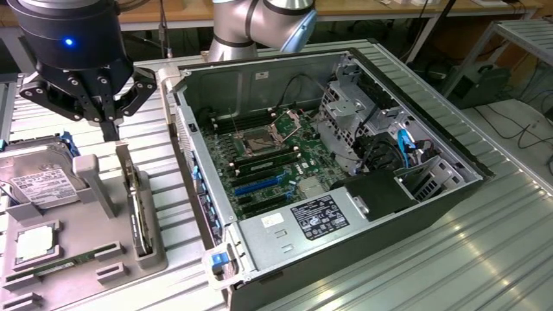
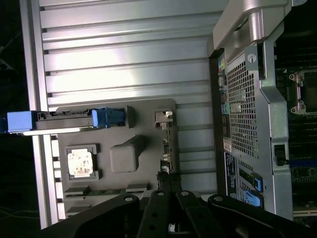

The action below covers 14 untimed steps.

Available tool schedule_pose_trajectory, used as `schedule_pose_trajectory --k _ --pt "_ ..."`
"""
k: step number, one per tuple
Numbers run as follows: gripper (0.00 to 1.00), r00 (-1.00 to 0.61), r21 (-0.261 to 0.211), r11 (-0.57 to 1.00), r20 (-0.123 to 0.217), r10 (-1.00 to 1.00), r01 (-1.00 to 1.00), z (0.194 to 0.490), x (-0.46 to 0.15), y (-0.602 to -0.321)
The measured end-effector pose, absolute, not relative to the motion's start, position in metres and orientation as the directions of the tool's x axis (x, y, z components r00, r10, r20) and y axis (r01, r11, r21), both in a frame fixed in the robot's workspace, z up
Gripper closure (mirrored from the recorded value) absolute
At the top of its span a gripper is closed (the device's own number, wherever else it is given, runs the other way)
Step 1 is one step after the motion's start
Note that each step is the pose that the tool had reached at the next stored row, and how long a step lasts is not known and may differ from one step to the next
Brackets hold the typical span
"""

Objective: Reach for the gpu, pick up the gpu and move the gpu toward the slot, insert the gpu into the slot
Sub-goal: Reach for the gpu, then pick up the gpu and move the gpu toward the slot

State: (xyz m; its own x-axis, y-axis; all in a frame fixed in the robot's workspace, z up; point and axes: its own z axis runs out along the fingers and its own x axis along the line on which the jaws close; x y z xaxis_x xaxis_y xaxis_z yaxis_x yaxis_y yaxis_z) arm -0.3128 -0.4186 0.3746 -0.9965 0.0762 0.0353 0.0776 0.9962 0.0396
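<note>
a ribbed metal desk (image 1: 484, 259) carries the work, with other benches and cables in the room behind.

in the exterior view the black gripper (image 1: 110, 133), a blue light on its body, hangs with its fingers pressed together and nothing between them. just below its fingertips lies a grey holder tray (image 1: 78, 227). the gpu (image 1: 138, 217) stands on edge in a groove of that tray, reaching away from under the gripper and not touched by it. on the tray, further to the exterior view's left, sit a hard drive (image 1: 39, 178) with a white label whose print is too small to read, a processor chip (image 1: 36, 241) and a green memory stick (image 1: 56, 265). beside the gripper, to the exterior view's right, an open computer case (image 1: 363, 259) shows its motherboard (image 1: 285, 155), a blue slot (image 1: 259, 186) and a black power supply label (image 1: 320, 217) with white print i cannot read.

the wrist view looks down past the gripper (image 2: 166, 186). here the gpu (image 2: 166, 153) shows edge-on as a thin line directly ahead of the closed fingertips. it also shows the hard drive's blue side rails (image 2: 106, 117) and the perforated rear panel (image 2: 242, 114) of the case with small, unreadable stickers.
</note>
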Motion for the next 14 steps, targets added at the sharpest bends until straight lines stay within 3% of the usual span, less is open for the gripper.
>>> schedule_pose_trajectory --k 9,11,14 --pt "0.89 -0.996 0.040 0.996 0.035 0.076 0.078 0.3746 -0.3128 -0.4186" --pt "0.83 -0.996 0.040 0.996 0.035 0.076 0.078 0.3746 -0.3128 -0.4186" --pt "0.64 -0.996 0.040 0.996 0.035 0.076 0.078 0.3746 -0.3128 -0.4186"
